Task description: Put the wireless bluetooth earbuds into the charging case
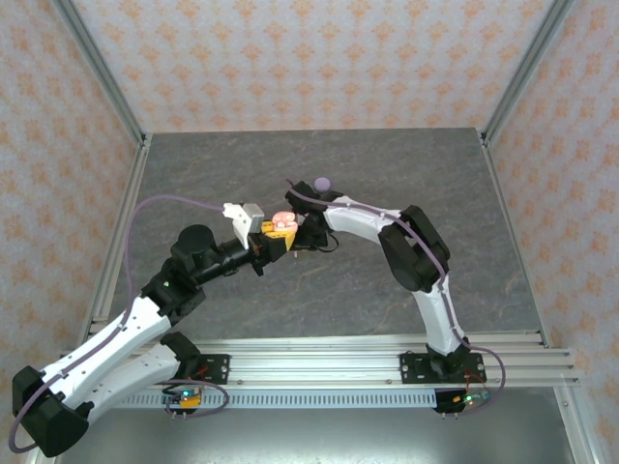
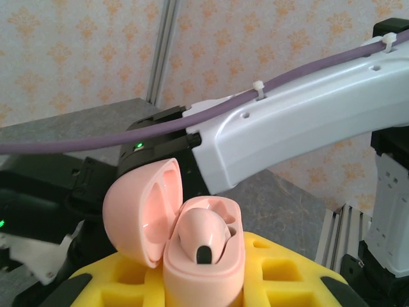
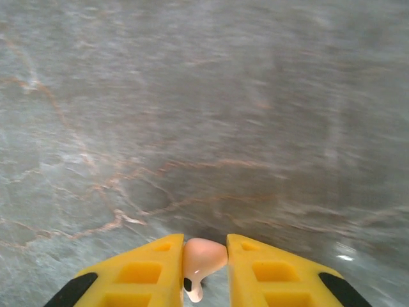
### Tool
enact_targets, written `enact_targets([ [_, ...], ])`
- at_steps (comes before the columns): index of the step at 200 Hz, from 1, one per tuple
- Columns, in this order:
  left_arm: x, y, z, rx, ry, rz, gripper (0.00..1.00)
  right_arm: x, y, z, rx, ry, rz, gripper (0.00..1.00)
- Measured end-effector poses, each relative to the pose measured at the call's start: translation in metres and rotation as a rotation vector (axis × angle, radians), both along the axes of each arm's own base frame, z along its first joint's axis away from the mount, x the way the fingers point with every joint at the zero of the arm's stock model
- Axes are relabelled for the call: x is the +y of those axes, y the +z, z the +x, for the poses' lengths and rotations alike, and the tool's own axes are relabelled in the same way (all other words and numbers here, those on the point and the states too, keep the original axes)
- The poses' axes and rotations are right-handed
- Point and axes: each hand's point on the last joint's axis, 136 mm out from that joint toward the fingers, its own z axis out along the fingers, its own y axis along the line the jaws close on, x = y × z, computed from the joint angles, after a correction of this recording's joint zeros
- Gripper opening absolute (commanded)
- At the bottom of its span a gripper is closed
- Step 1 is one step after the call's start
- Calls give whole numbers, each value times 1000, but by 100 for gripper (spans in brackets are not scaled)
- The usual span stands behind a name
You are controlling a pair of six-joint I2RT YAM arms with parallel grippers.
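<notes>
A pale pink earbud (image 3: pixel 203 256) is pinched between the yellow fingertips of the right gripper (image 3: pixel 205 246). In the top view this gripper stands just beside the pink charging case (image 2: pixel 204 275), on the case's right. The case itself is clamped between the fingers of the left gripper (image 1: pixel 274 239) and lifted above the table (image 1: pixel 387 174), with its lid (image 2: pixel 142 214) swung open to the left. A second pink earbud (image 2: pixel 199 231) sits in one well of the case; the other well seems free, though it is partly hidden. A small lilac round thing (image 1: pixel 322 183) lies on the table beyond the case, apart from it. The risk is probably in the alignment. The held earbud is tiny, smooth and rounded, so it may turn or slip from the grip if its stem meets the rim of the well at an angle. A hard push could also twist the glossy case between the left fingers. Case and earbuds look like hard shiny plastic, while the table has a matt grey stone pattern.
</notes>
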Motion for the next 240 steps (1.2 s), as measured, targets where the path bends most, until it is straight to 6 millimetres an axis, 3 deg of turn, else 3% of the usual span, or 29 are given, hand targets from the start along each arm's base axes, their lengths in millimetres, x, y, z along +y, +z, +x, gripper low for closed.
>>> enact_targets([
  [50, -2, -7, 3, 19, 0, 13, 4, -56, -1, -1, 21, -42, -43, 22],
  [79, -3, -9, 4, 27, 0, 16, 4, -74, -3, -2, 30, -25, -65, 22],
  [158, -4, -13, 6, 38, 0, 23, 4, -84, -2, -6, 37, 21, -109, 38],
  [240, -4, -13, 6, 38, 0, 23, 4, -86, -3, -10, -6, 59, -224, 42],
])
